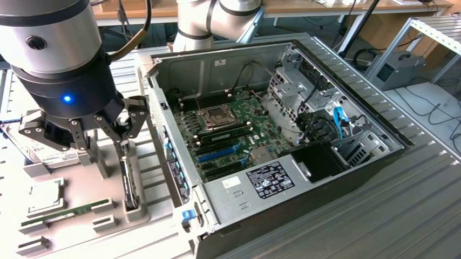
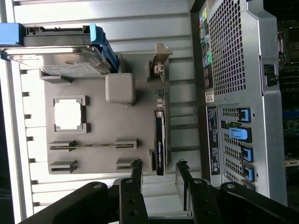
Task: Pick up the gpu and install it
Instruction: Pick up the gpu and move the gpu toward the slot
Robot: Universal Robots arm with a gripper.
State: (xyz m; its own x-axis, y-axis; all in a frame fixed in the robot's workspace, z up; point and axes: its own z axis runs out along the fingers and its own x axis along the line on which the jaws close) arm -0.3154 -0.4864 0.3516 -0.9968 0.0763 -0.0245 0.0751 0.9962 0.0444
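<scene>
Claw (image 2: 159, 165) wide open, straight down.

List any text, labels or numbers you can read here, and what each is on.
Nothing is legible.
Black power supply label: white print and symbols, too small to read.
White hard drive label: blurred.
Edge of the gpu: pale marking, too blurred to read.
Dark rear-panel sticker on the computer case: fine print, too small.
</scene>
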